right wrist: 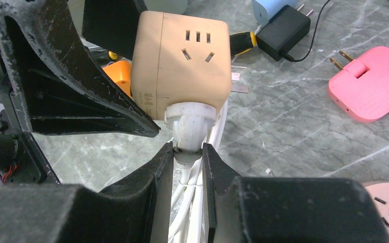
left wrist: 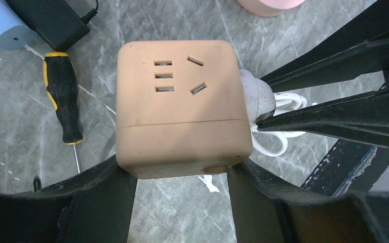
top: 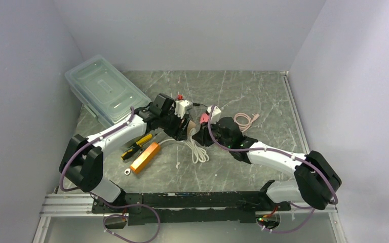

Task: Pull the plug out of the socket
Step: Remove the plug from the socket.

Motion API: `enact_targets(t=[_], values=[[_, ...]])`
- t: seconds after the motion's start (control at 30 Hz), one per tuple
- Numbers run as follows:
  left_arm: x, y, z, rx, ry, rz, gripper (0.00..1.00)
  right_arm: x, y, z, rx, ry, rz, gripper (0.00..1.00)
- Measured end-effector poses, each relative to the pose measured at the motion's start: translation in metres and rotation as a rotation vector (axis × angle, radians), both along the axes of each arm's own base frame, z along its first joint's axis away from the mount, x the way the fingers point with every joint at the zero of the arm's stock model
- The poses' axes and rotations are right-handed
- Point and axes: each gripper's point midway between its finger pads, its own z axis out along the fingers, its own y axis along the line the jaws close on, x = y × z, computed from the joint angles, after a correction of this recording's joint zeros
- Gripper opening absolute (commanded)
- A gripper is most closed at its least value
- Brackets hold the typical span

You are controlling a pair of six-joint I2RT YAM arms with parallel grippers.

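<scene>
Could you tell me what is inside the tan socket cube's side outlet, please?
A white plug sits in the socket cube, with the right gripper open around its neck. Its prongs are hidden inside.

one socket cube, one white plug, some screwdrivers, one clear bin.
</scene>
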Motion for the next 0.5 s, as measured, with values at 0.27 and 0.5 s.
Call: enact_targets(t=[0.27,0.5], values=[[0.000,-0.002,-0.001,0.002,-0.006,-0.009,0.00,0.000,0.001,-0.010,-0.032,0.026,0.000,0.37],[-0.006,-0.008,0.000,-0.006,-0.006,-0.035,0.00,-0.006,0.000,-0.024,-0.070,0.064,0.007,0.33]])
